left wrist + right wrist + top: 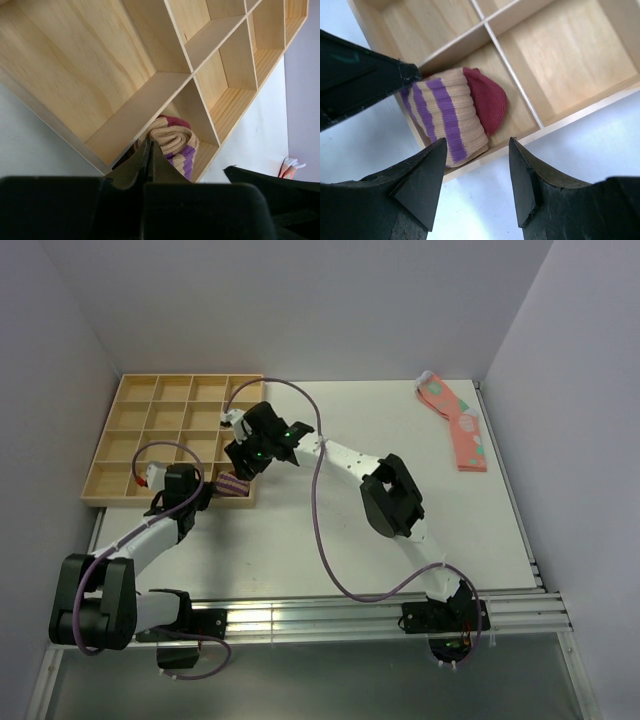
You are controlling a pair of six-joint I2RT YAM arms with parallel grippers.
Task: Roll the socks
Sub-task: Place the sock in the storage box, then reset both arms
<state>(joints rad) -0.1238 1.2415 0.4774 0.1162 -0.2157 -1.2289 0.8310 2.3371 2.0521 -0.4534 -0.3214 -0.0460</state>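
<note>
Wooden tray (130, 422) holds the rolled striped sock (452, 117) in its near corner box. The left claw (149, 148) is pressed together, its tip right by the sock. The right claw (477, 144) is spread wide above it. Pink socks (461, 426) lie far off on the surface (400, 418).

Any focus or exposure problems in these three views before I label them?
Top external: sharp, even light, only glare on the aluminium rail. Left wrist: the left gripper is a black, blurred mass low in frame; the tray is crisp, the rolled sock partly shaded. Right wrist: the right gripper is soft and underexposed; the sock is sharp and well lit.
</note>
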